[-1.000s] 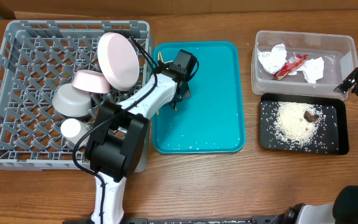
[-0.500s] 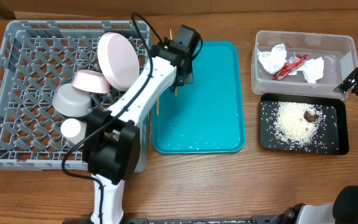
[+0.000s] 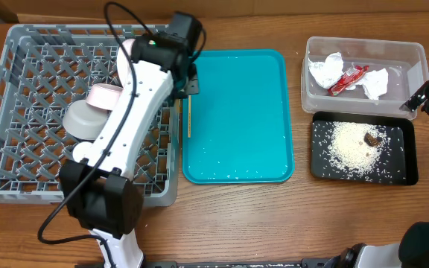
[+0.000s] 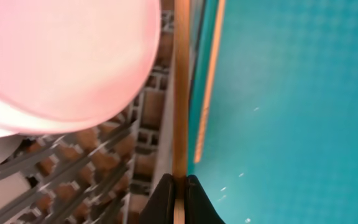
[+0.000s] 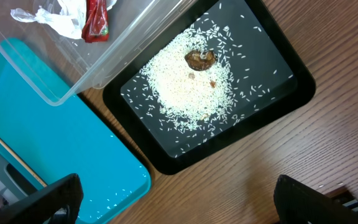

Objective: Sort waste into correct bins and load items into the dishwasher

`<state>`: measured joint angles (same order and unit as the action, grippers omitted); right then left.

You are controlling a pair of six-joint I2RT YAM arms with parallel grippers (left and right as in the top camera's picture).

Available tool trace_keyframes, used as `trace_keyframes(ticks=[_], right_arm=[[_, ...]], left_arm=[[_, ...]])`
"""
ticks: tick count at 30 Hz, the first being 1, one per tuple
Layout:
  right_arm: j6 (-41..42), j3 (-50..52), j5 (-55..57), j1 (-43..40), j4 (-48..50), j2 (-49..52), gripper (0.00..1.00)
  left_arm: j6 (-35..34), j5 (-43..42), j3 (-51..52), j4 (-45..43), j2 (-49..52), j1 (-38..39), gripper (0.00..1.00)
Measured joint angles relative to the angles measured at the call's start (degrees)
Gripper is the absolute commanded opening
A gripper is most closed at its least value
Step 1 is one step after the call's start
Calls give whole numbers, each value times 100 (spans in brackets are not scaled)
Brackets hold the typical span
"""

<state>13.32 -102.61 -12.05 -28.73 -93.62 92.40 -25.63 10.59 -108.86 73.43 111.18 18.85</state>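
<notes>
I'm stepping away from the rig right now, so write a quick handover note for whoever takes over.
Left claw: shut on a wooden chopstick, held along the teal tray's left rim.
Right claw: open, empty, by the bins.
Done: large plate, small plate, grey bowl and white cup are in the dish rack; red wrapper and crumpled paper in the clear tub; rice and brown lump in the black tray.
Left: put the chopstick in the rack; white specks lie on the teal tray.

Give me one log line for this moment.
left gripper: shut on thin wooden chopstick | where: between grey lattice plastic dish rack and flat teal tray | right gripper: open, empty
</notes>
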Motion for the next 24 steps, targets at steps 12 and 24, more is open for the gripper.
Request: trace_keyframes(ticks=[12,24], right_arm=[[-2,0,4,0,0,0,100],[-2,0,2,0,-7,0,100]], left_arm=[[212,85,459,181,28,-339,6],[365,118,470,221,37,-396,56]])
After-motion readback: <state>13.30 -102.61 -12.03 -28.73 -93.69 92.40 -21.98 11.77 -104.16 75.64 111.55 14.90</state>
